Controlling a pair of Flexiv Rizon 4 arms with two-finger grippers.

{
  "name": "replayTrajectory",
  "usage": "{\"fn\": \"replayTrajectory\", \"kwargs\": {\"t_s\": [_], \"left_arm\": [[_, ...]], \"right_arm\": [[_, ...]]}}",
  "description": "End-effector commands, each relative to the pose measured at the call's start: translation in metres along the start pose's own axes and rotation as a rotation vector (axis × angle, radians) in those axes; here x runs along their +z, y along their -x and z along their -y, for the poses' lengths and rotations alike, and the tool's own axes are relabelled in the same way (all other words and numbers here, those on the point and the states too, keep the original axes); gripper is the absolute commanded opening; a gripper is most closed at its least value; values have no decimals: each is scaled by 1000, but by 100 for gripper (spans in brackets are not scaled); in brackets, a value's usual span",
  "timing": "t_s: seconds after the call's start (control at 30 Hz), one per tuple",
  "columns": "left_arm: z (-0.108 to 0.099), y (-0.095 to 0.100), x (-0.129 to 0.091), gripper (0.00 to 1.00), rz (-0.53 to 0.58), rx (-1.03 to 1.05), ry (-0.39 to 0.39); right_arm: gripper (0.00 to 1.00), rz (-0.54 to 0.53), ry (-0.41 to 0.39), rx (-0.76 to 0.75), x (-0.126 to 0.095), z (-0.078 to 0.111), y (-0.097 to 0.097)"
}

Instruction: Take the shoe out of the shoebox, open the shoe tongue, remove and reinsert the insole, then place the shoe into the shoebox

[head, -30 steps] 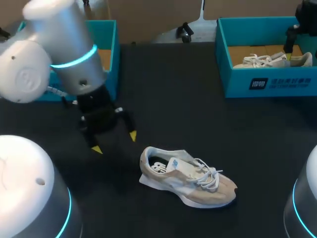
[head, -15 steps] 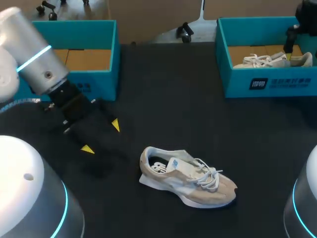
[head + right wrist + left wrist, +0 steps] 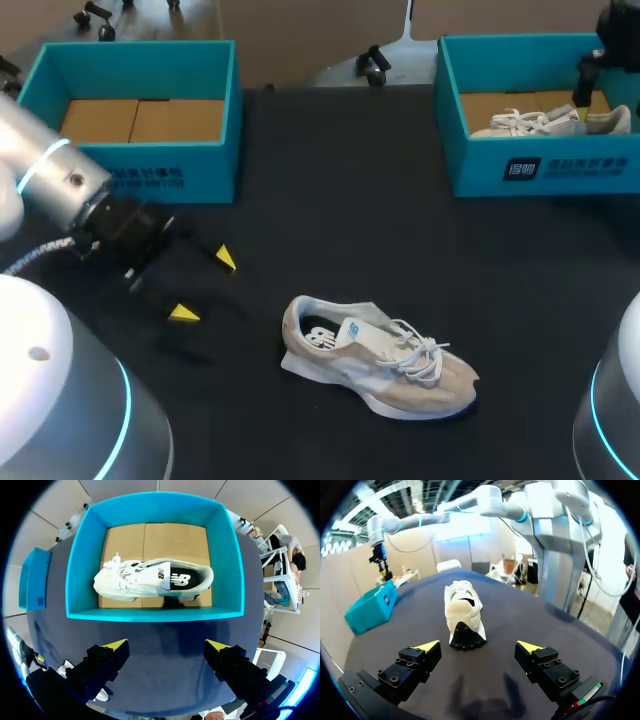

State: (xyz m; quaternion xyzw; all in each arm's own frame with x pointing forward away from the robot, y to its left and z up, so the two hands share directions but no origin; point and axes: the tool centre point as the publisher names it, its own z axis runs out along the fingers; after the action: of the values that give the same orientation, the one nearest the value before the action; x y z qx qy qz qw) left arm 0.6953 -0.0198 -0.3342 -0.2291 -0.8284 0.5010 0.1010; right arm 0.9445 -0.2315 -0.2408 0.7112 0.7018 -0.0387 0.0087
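Open left fingers (image 3: 184,314) short of the shoe (image 3: 375,355)
The left fingers hang released near the left shoebox (image 3: 140,172); the shoe sits upright on the surface (image 3: 350,200); the right fingers (image 3: 112,647), released, hover over the right shoebox (image 3: 150,614). A low approach may shove the shoe away.

The right claw (image 3: 166,646) hangs with its yellow-tipped fingers spread and nothing between them above the dark surface (image 3: 165,680), and ahead of it a white shoe (image 3: 150,580) lies lengthwise on the cardboard floor of an open teal shoebox (image 3: 155,614).
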Motion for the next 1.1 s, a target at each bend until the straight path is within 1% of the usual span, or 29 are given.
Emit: {"fn": "replayTrajectory", "kwargs": {"t_s": [0.03,0.07,0.1,0.13,0.47,0.5,0.67,0.73,0.77,0.83,0.87,0.9,1.1], "left_arm": [[-17,-2,5,100,21,-44,-226],[-18,-4,7,100,22,-56,-257],[-21,-5,8,100,19,-62,-269],[-22,-6,10,100,7,-67,-235],[-22,-6,10,100,7,-67,-235],[-24,-6,14,100,15,-80,-220],[-35,-5,25,100,86,-161,-286],[-34,-5,30,100,104,-175,-301],[-32,-6,34,100,119,-176,-291],[-27,-10,41,100,139,-174,-309],[-26,-12,44,100,163,-176,-292],[-25,-15,47,100,176,-176,-306],[-29,-22,50,100,308,-233,-346]], "right_arm": [[100,1,2,0,0,1,0],[100,1,2,0,0,1,0],[100,1,2,0,0,1,0],[100,1,2,0,0,1,0],[100,1,2,0,0,1,0],[100,1,2,0,0,1,0],[100,1,2,0,0,1,0],[100,1,2,0,0,1,0],[100,1,2,0,0,1,0],[100,1,2,0,0,1,0],[100,1,2,0,0,1,0],[100,1,2,0,0,1,0],[100,1,2,0,0,1,0]]}}
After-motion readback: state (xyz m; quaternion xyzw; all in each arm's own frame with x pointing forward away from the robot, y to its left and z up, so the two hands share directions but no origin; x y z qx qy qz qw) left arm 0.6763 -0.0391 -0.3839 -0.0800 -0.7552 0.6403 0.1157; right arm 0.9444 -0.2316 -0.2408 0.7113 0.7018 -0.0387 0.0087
